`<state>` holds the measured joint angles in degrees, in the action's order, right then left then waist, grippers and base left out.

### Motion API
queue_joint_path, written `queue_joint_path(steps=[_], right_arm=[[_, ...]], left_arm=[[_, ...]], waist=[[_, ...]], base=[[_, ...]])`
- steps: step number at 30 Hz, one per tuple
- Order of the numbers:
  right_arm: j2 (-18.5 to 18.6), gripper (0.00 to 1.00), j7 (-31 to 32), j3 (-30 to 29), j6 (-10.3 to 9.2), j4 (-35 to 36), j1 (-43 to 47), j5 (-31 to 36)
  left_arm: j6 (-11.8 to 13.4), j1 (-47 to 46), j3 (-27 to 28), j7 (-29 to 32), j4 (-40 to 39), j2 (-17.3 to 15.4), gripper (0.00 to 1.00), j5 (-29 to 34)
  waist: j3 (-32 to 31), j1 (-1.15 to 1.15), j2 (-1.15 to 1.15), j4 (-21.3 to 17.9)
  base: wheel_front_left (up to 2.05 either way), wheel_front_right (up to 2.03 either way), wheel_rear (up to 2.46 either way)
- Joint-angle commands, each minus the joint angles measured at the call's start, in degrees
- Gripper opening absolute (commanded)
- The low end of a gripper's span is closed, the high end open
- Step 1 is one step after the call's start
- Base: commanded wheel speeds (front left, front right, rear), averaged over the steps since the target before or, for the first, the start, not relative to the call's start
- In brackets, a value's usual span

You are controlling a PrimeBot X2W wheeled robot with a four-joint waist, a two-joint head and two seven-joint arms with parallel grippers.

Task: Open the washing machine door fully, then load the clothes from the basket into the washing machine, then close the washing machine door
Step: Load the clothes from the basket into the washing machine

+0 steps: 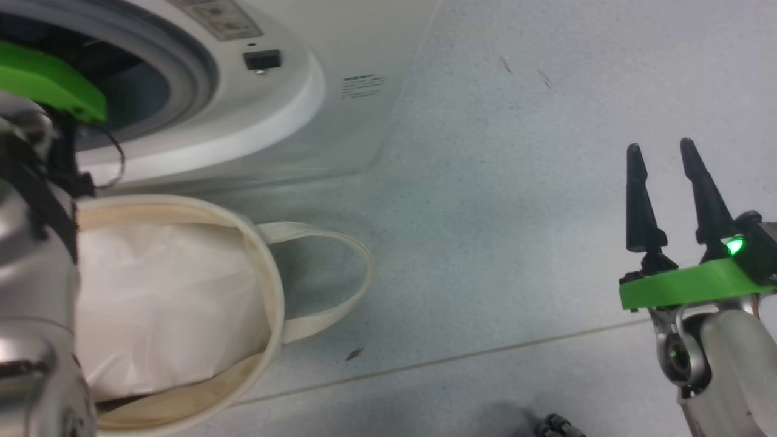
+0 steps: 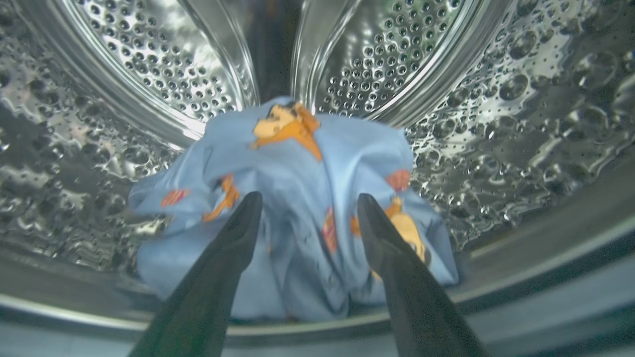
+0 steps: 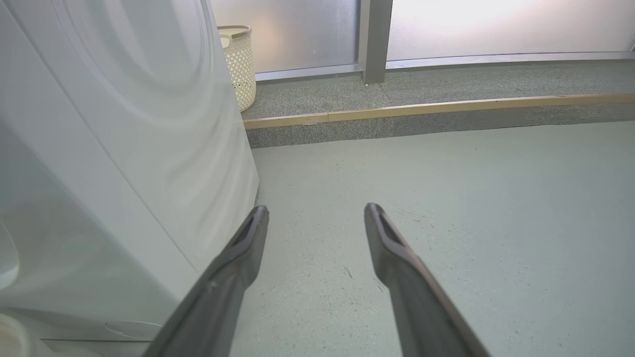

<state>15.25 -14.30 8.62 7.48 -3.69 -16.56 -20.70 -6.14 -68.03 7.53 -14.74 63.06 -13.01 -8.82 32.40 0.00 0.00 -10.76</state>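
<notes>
While the left arm [image 1: 30, 273] runs up the 9 o'clock edge of the head view into the washing machine [image 1: 267, 115] mouth at 11 o'clock, the left gripper [image 2: 310, 197] sits inside the drum [image 2: 149, 59]. Its fingers are spread wide and pinch nothing.

Clothes [image 2: 297, 163]: a crumpled heap on the drum floor at the centre of the left wrist view, just beyond the fingertips. Blue fabric with orange bear prints shows through the gap between the fingers. I can't tell if either finger touches the cloth.

The grey seal [image 1: 194, 67] rings the opening, partly hidden by the arm's green bracket.

Basket [image 1: 276, 291]: at 8 o'clock in the head view, on the floor [image 1: 516, 243] just in front of the machine. A plain white bundle [image 1: 164, 291] fills it. One looped handle [image 1: 358, 267] sticks out from the rim, pointing toward 3 o'clock.

Right gripper [image 1: 660, 145]: at 4 o'clock in the head view, well apart from both basket and machine. Its fingers are spread and empty, pointing to 12 o'clock above bare floor.

In the right wrist view, the machine's white side panel fills 9 o'clock. A perforated cream hamper [image 3: 240, 64] stands behind it at 11 o'clock, on a raised step [image 3: 421, 106] with a wooden edge strip.
</notes>
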Motion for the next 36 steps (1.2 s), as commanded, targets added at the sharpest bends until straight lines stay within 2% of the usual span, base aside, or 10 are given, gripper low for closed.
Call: queue_joint_path(steps=[1,6,8,13,17,24,28,36], right_arm=[[-0.11,1.0,-0.7,1.43,0.01,0.7,-0.8,-0.42],[-1.46,1.0,-0.7,3.38,0.01,-1.73,-2.08,-1.32],[-1.64,1.0,-0.7,4.31,0.01,-2.97,-2.44,-1.69],[-1.81,1.0,-0.7,6.05,0.01,-5.09,-2.73,-2.44],[-1.66,1.0,-0.7,7.62,0.01,-7.33,-2.11,-3.26],[-1.14,1.0,-0.7,7.59,0.01,-8.22,0.17,-3.94],[-1.07,1.0,-0.7,7.95,0.01,-7.88,1.77,-3.67],[-0.17,1.0,-0.7,7.61,0.01,-5.63,4.5,-2.41]], left_arm=[[-0.5,3.6,0.41,-0.26,-3.68,-1.09,1.0,-0.2],[-1.23,12.19,0.33,-0.26,-11.44,1.54,1.0,-1.7],[-1.3,16.08,-1.58,-0.26,-14.48,2.61,1.0,-2.72],[-1.33,23.62,-4.89,-0.26,-20.88,2.8,1.0,-6.07],[-1.34,30.77,-7.86,-0.26,-24.35,2.16,1.0,-9.73],[-1.34,41.12,-8.53,-0.26,-32.17,-0.46,1.0,-14.05],[-1.34,46.04,-7.36,-0.26,-37.36,-2.24,1.0,-13.06],[-1.35,52.2,-3.8,-0.26,-43.26,-2.72,1.0,-12.38]], waist=[[-1.59,0.0,0.0,1.89],[-5.58,0.0,0.0,4.74],[-7.59,0.0,0.0,5.91],[-11.78,0.0,0.0,8.17],[-16.45,0.0,0.0,10.36],[-23.36,0.0,0.0,12.78],[-26.24,0.0,0.0,13.52],[-29.61,0.0,0.0,14.04]], base=[[0.0,0.0,0.0],[0.0,0.0,0.0],[0.0,0.0,0.0],[0.0,0.0,0.0],[0.0,0.0,0.0],[0.0,0.0,0.0],[0.0,0.0,0.0],[0.0,0.0,0.0]])
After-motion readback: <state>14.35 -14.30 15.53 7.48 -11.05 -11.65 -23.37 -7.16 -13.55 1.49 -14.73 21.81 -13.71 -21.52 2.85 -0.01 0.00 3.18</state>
